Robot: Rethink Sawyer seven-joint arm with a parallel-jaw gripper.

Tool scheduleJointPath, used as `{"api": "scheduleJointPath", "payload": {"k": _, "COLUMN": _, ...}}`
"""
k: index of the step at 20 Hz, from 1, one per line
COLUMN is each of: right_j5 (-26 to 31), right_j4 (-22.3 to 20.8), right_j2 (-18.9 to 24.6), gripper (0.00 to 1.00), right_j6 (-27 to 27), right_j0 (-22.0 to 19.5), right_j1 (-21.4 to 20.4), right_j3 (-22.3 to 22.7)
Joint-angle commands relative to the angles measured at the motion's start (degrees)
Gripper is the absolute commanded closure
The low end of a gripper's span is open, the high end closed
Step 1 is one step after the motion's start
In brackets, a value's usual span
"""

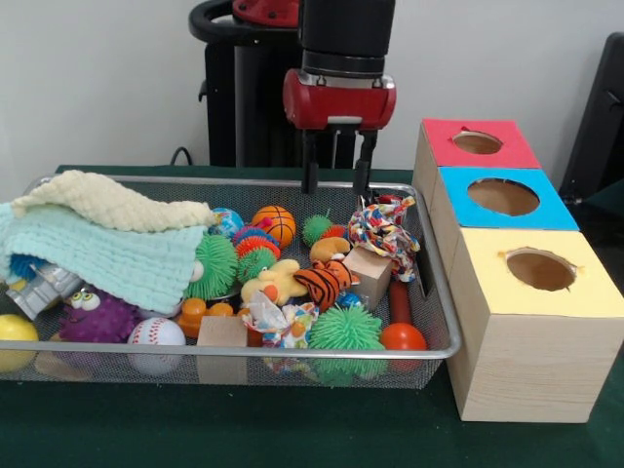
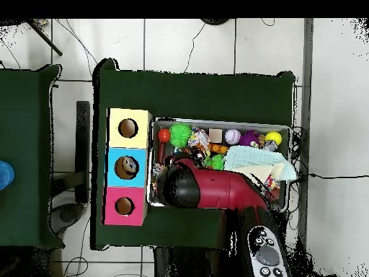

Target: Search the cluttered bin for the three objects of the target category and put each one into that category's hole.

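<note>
The cluttered bin (image 1: 292, 352) is a silver wire mesh basket full of toys; it also shows in the overhead view (image 2: 216, 122). My gripper (image 1: 336, 183) hangs open and empty above the bin's far right part, just over a colourful knotted rope toy (image 1: 382, 229). Three wooden boxes stand in a row beside the bin, each with a round hole: red lid (image 1: 517, 146), blue lid (image 1: 551, 205), yellow lid (image 1: 585, 292). In the overhead view my red arm (image 2: 216, 189) covers the gripper and the bin's far right part.
The bin holds green spiky balls (image 1: 346, 330), a small basketball (image 1: 275, 223), a tiger plush (image 1: 322, 282), wooden blocks (image 1: 222, 332), a baseball (image 1: 156, 332), a yellow ball (image 1: 15, 329), a purple furry toy (image 1: 97, 317) and a red ball (image 1: 403, 337). A mint and cream cloth (image 1: 107, 244) covers its left side.
</note>
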Motion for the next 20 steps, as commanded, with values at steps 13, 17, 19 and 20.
{"api": "scheduleJointPath", "payload": {"k": 13, "right_j5": -12.26, "right_j4": -0.66, "right_j2": -0.74, "gripper": 0.0, "right_j6": 11.08, "right_j0": 2.36, "right_j1": 8.7, "right_j3": -2.83}}
{"api": "scheduleJointPath", "payload": {"k": 17, "right_j5": -14.89, "right_j4": -0.17, "right_j2": -1.33, "gripper": 0.0, "right_j6": 10.8, "right_j0": 2.88, "right_j1": 10.69, "right_j3": -4.74}}
{"api": "scheduleJointPath", "payload": {"k": 19, "right_j5": -16.5, "right_j4": -0.09, "right_j2": -1.48, "gripper": 0.0, "right_j6": 10.61, "right_j0": 2.72, "right_j1": 11.58, "right_j3": -5.34}}
{"api": "scheduleJointPath", "payload": {"k": 20, "right_j5": -17.24, "right_j4": -0.12, "right_j2": -1.76, "gripper": 0.0, "right_j6": 10.47, "right_j0": 2.76, "right_j1": 12.04, "right_j3": -5.7}}
